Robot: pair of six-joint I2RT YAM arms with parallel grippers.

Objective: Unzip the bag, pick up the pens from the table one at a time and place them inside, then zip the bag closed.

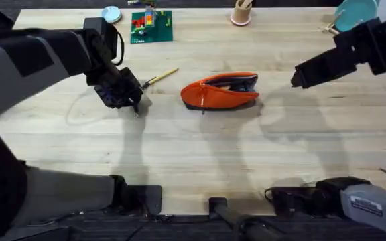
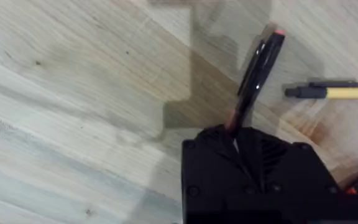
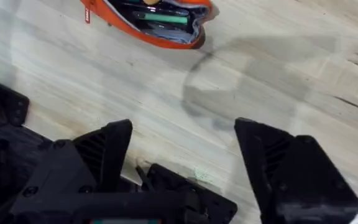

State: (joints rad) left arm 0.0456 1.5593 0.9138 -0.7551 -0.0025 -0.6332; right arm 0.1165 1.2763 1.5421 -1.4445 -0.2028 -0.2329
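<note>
Two pens are out on the table (image 1: 200,147), both left of the bag (image 1: 220,92). The black pen (image 2: 257,78) is pinched at its lower end in the left gripper (image 1: 127,97), whose fingers are closed tight around it. The yellow pen (image 1: 159,77) lies flat between that gripper and the bag. The bag lies unzipped, its mouth gaping. The right gripper (image 3: 185,155) hangs right of the bag, fingers spread wide, holding nothing.
</note>
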